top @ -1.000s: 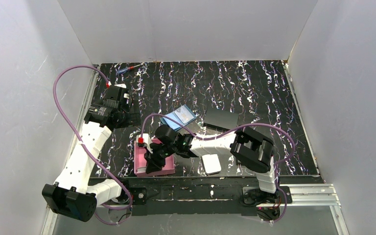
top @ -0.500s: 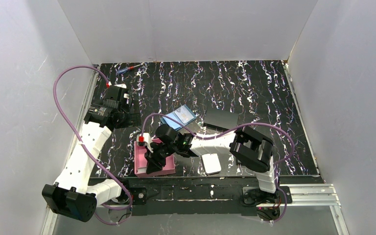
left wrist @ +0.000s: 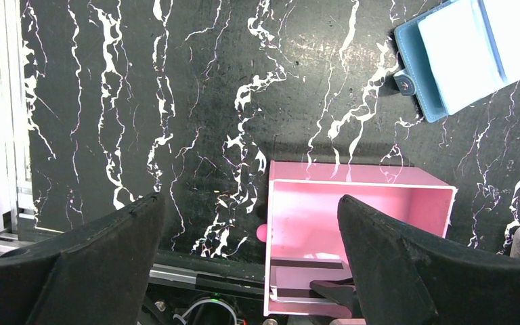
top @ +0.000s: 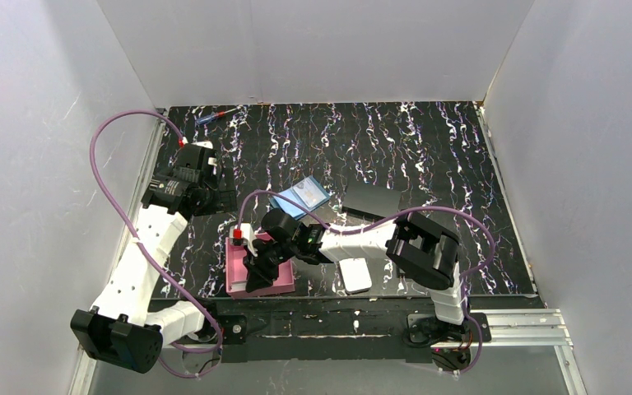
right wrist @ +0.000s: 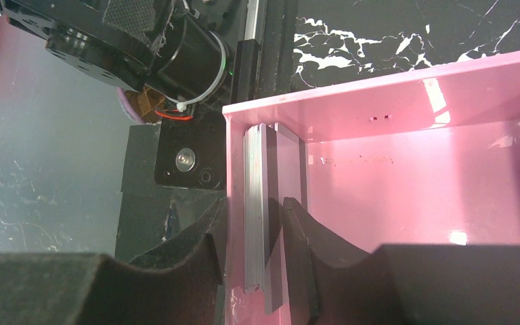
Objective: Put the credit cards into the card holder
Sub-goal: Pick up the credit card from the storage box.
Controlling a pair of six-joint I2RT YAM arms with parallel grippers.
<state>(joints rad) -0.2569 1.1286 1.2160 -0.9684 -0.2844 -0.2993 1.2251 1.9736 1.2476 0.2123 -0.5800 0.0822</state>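
Right gripper (right wrist: 253, 215) clamps credit cards (right wrist: 258, 162) against pink tray (right wrist: 379, 91) wall; left gripper (left wrist: 250, 203) gapes empty

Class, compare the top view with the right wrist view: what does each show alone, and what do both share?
Top view only: the open blue wallet, a white block and a black rectangle. Right wrist only: a clear view of cards standing on edge against a wall of the pink tray, partly hidden from above. Both: that tray and the right gripper reaching into it.
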